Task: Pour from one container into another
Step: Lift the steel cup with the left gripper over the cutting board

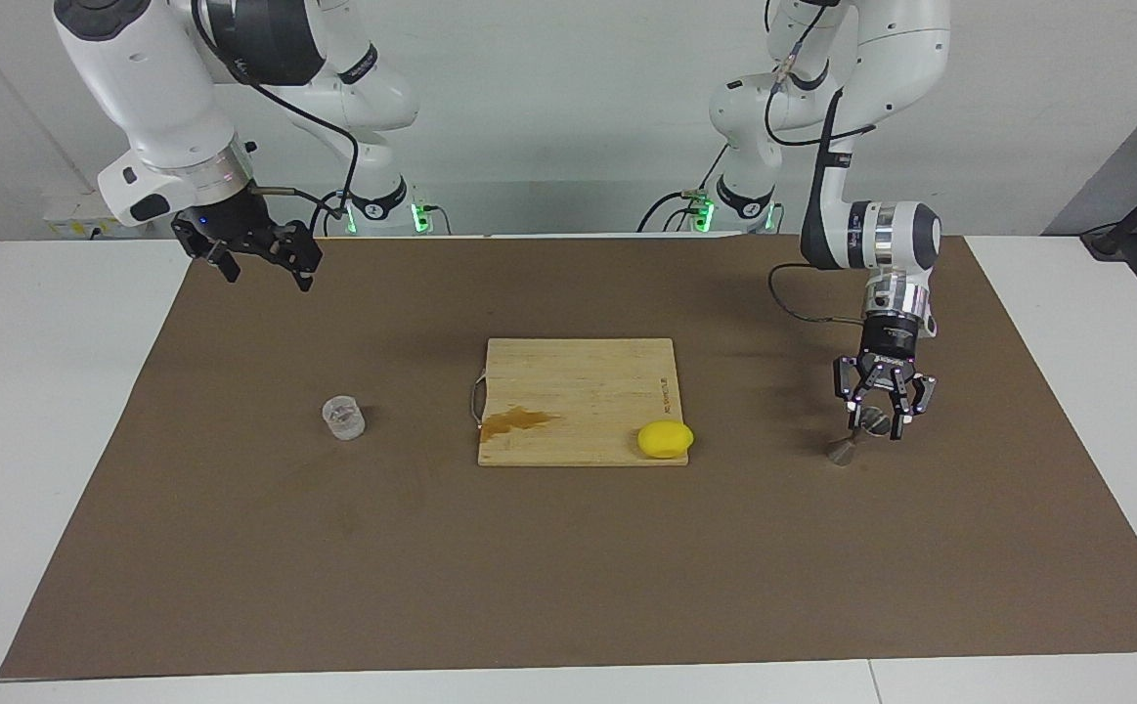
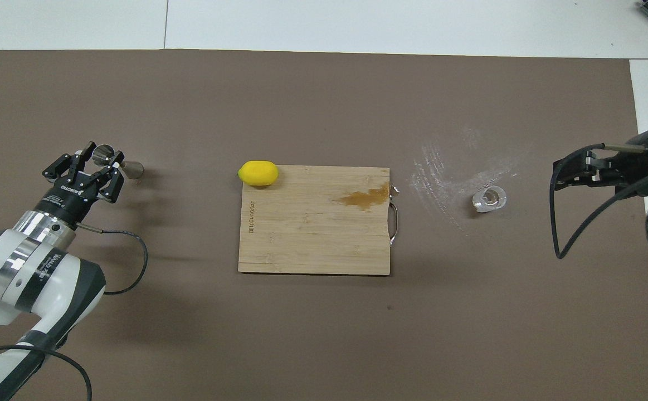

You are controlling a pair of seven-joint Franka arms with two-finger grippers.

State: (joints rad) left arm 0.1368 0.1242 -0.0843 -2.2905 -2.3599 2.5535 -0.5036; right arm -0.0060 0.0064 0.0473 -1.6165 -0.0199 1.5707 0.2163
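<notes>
A: What is seen nearest the robots?
B: The right gripper (image 1: 260,256), raised over bare mat (image 1: 568,567), fingers parted and holding nothing.

A: And farther out?
B: The cutting board (image 1: 578,391), stained, with a lemon (image 1: 666,439) at its corner. The clear cup (image 1: 343,417) is stood toward the right arm's end. The jigger (image 1: 856,435), tilted, is framed by the left gripper (image 1: 881,416); whether it is gripped cannot be told.
</notes>
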